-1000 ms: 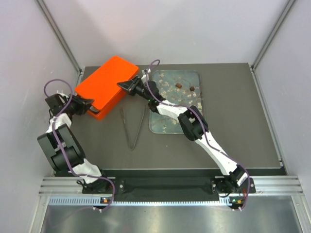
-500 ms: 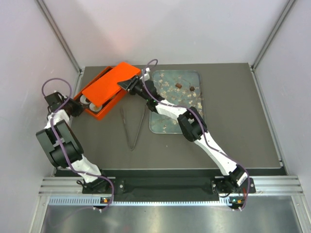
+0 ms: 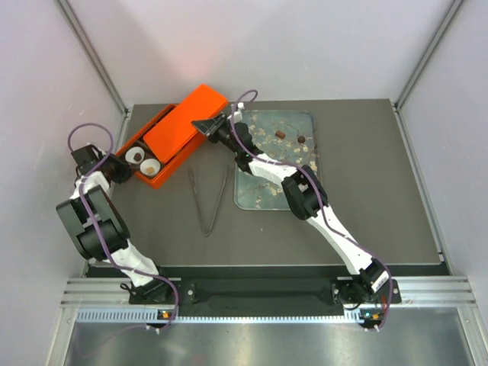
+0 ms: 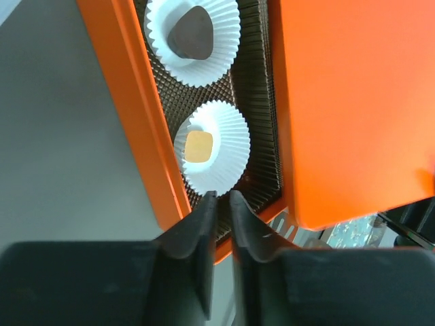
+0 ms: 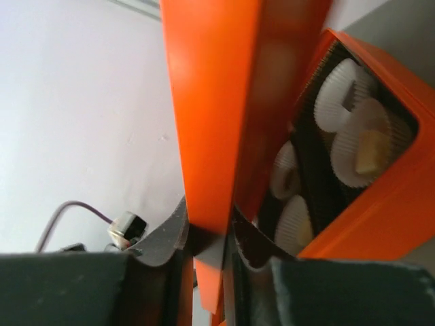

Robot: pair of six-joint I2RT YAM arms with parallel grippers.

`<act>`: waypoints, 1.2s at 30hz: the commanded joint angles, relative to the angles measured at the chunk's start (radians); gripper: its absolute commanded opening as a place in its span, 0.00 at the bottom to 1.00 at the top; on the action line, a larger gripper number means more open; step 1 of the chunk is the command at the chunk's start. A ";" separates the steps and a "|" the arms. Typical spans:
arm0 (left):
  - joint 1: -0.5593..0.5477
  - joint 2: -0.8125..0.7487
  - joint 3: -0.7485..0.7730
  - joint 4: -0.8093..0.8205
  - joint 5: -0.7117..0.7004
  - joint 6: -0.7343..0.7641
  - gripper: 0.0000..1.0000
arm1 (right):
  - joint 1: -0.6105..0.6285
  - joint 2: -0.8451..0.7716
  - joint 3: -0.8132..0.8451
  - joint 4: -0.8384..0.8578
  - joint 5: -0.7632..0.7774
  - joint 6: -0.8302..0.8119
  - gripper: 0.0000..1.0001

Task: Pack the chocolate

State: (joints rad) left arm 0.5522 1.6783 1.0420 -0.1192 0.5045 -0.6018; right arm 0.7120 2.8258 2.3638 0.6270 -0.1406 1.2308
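Note:
The orange box lies at the table's back left. My right gripper is shut on the edge of its orange lid and holds it tilted up over the far end; the lid stands between the fingers. My left gripper is shut, its tips at the box's near-left corner. White paper cups inside hold chocolate: a dark brown piece, a tan one, a cream one. Two dark brown chocolates lie on the glassy tray.
Metal tongs lie on the dark table between the box and the tray. The right arm stretches across the tray's left side. Grey walls close in the table on three sides.
The lid lay flat on the box; my right gripper has raised it and swung it back-right, baring two paper cups at the near-left end. My left gripper has closed at the box's corner.

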 commanded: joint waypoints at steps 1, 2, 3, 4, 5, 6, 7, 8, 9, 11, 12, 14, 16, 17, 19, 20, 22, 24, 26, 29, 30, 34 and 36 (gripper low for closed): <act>0.005 -0.034 0.044 0.049 -0.013 -0.022 0.21 | -0.002 0.024 0.005 0.169 -0.008 0.047 0.07; 0.005 -0.029 0.052 0.047 -0.020 -0.030 0.23 | -0.006 0.018 0.000 0.207 -0.010 0.050 0.06; 0.006 -0.025 0.068 0.047 -0.027 -0.038 0.25 | -0.008 0.011 -0.017 0.221 -0.011 0.053 0.04; 0.003 -0.020 0.079 0.003 -0.062 -0.042 0.25 | -0.012 0.004 -0.026 0.235 -0.011 0.067 0.03; 0.000 -0.012 0.101 -0.023 -0.084 -0.044 0.26 | -0.022 -0.008 -0.041 0.272 -0.010 0.079 0.02; -0.003 -0.012 0.102 -0.033 -0.104 -0.041 0.32 | -0.026 -0.011 -0.044 0.298 -0.010 0.093 0.00; -0.008 -0.017 0.096 -0.037 -0.119 -0.038 0.34 | -0.032 -0.012 -0.043 0.318 -0.008 0.117 0.00; -0.011 -0.028 0.084 -0.039 -0.148 -0.038 0.36 | -0.042 -0.015 -0.043 0.332 -0.008 0.128 0.00; -0.014 -0.031 0.078 -0.043 -0.161 -0.038 0.36 | -0.046 -0.019 -0.043 0.362 -0.008 0.137 0.00; -0.017 -0.031 0.064 -0.046 -0.172 -0.046 0.39 | -0.052 -0.031 -0.046 0.391 -0.011 0.153 0.00; -0.023 -0.026 0.062 -0.045 -0.169 -0.046 0.39 | -0.054 -0.037 -0.049 0.410 -0.017 0.154 0.00; -0.037 -0.015 0.058 -0.048 -0.166 -0.056 0.40 | -0.060 -0.057 -0.057 0.430 -0.024 0.157 0.00; -0.063 -0.012 0.053 -0.054 -0.165 -0.062 0.42 | -0.060 -0.072 -0.060 0.453 -0.027 0.164 0.00; -0.069 -0.012 0.049 -0.056 -0.169 -0.067 0.43 | -0.062 -0.077 -0.069 0.461 -0.030 0.168 0.00; -0.083 -0.015 0.044 -0.062 -0.175 -0.075 0.43 | -0.066 -0.097 -0.084 0.502 -0.037 0.183 0.00; -0.086 -0.017 0.038 -0.068 -0.181 -0.076 0.43 | -0.071 -0.107 -0.118 0.522 -0.039 0.188 0.00; -0.092 -0.023 0.032 -0.099 -0.217 -0.076 0.43 | -0.080 -0.147 -0.162 0.572 -0.045 0.197 0.00; -0.092 -0.037 0.003 -0.106 -0.247 -0.079 0.45 | -0.086 -0.192 -0.248 0.614 -0.051 0.197 0.00; -0.098 -0.045 -0.019 -0.094 -0.244 -0.084 0.45 | -0.091 -0.216 -0.279 0.634 -0.068 0.196 0.00; -0.123 -0.045 -0.040 -0.088 -0.251 -0.096 0.45 | -0.095 -0.264 -0.337 0.672 -0.076 0.194 0.00; -0.127 -0.045 -0.043 -0.088 -0.253 -0.102 0.45 | -0.097 -0.285 -0.351 0.680 -0.080 0.193 0.00; -0.140 -0.054 -0.051 -0.106 -0.271 -0.108 0.44 | -0.106 -0.328 -0.406 0.700 -0.097 0.176 0.00; -0.141 -0.084 -0.054 -0.105 -0.291 -0.098 0.44 | -0.108 -0.348 -0.419 0.706 -0.108 0.167 0.00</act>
State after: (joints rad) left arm 0.4110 1.6596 1.0019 -0.2108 0.2687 -0.7082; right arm 0.6167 2.6247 1.9415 1.1374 -0.2291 1.4151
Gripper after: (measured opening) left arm 0.441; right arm 0.169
